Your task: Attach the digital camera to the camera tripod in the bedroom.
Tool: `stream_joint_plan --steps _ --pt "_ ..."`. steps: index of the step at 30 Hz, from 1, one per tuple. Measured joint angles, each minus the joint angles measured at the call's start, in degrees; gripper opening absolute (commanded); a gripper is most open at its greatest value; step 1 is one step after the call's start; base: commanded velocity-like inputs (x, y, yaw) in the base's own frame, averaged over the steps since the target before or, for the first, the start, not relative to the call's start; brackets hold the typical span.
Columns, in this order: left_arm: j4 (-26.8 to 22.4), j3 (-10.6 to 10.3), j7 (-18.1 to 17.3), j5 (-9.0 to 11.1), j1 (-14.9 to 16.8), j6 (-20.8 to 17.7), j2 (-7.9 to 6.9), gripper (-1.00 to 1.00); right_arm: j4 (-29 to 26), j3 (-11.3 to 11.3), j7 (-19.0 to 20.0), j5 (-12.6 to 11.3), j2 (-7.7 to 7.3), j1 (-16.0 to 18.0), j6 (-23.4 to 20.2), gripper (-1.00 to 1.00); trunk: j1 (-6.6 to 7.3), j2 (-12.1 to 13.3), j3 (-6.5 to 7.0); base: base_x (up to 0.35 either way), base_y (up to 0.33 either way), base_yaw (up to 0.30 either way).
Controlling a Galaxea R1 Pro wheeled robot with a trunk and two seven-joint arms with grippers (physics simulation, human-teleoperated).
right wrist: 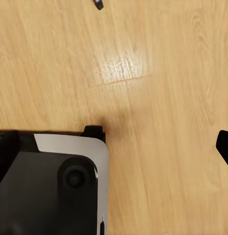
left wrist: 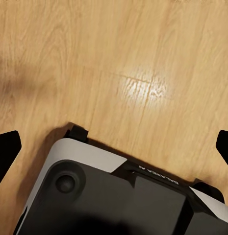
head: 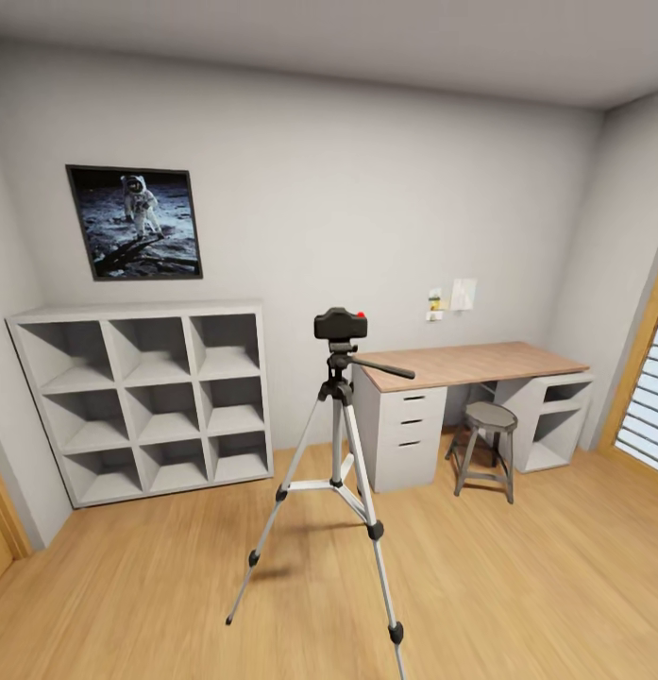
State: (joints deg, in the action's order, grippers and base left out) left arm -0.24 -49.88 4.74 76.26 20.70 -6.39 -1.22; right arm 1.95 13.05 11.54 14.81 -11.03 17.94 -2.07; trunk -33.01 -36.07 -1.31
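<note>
The digital camera (head: pixel 341 324), small and black with a red button on top, sits on the pan head of the camera tripod (head: pixel 340 444). The tripod stands on the wood floor in the middle of the bedroom, its three silver legs spread and its long handle pointing right. In the left wrist view my left gripper (left wrist: pixel 114 147) hangs open over the floor, with one black fingertip (left wrist: pixel 6 147) at each side edge and nothing between them. My right gripper (right wrist: pixel 114 147) also points down at the floor, open and empty, with two fingertips (right wrist: pixel 224 144) showing.
Grey cube shelving (head: pixel 144 401) stands against the back wall under an astronaut picture (head: pixel 135 223). At the right are a wood-topped desk (head: pixel 470 364) and a small round stool (head: pixel 487 449). My grey and black base (left wrist: pixel 118 196) lies below both grippers.
</note>
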Motion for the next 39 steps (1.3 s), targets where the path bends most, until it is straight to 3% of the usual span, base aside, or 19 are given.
stream_joint_plan --steps 4,12,17,22,25,29,31,34,39 --pt "0.0 0.0 0.0 0.0 0.0 0.0 0.0 1.0 0.0 0.0 0.0 0.0 0.35 -0.4 0.2 1.0 0.0 0.0 0.34 0.0 0.0 0.0" --pt "0.0 0.0 0.0 0.0 0.0 0.0 0.0 1.0 0.0 0.0 0.0 0.1 3.32 -3.4 0.4 1.0 0.0 0.0 0.67 0.0 0.0 0.0" --pt "0.0 -0.1 0.0 -0.2 0.0 0.1 -0.03 1.0 0.0 0.0 0.0 0.0 3.6 -4.7 0.5 1.0 0.0 0.0 0.7 0.0 0.0 0.0" --pt "0.0 -0.6 0.0 -0.7 0.1 7.5 -3.41 1.0 0.0 0.1 0.0 0.0 3.52 -5.3 1.2 1.0 0.0 0.0 0.71 0.0 0.0 0.0" --pt "0.0 -0.7 0.0 -0.8 0.0 9.3 -3.78 1.0 0.0 0.1 0.0 0.0 3.56 -5.4 1.4 1.0 0.0 0.0 0.71 0.0 0.0 0.0" --pt "0.0 -0.7 -0.1 -0.8 -1.0 9.5 -3.33 1.0 0.0 0.1 0.0 0.0 3.56 -5.4 1.5 1.0 0.0 0.0 0.71 0.0 0.0 0.0" --pt "0.0 -0.7 -0.1 -0.8 -4.9 9.8 -2.07 1.0 0.0 0.1 0.0 0.0 3.53 -5.4 1.5 1.0 0.0 0.0 0.7 0.0 0.0 0.0" --pt "0.0 -0.7 -0.1 -0.8 -7.7 10.4 -1.11 1.0 0.0 0.1 0.0 0.0 3.51 -5.4 1.5 1.0 0.0 0.0 0.7 0.0 0.0 0.0" --pt "0.0 -0.7 -0.1 -0.8 -9.5 11.9 -0.43 1.0 0.0 0.1 0.0 0.0 3.5 -5.4 1.5 1.0 0.0 0.0 0.71 0.0 0.0 0.0"
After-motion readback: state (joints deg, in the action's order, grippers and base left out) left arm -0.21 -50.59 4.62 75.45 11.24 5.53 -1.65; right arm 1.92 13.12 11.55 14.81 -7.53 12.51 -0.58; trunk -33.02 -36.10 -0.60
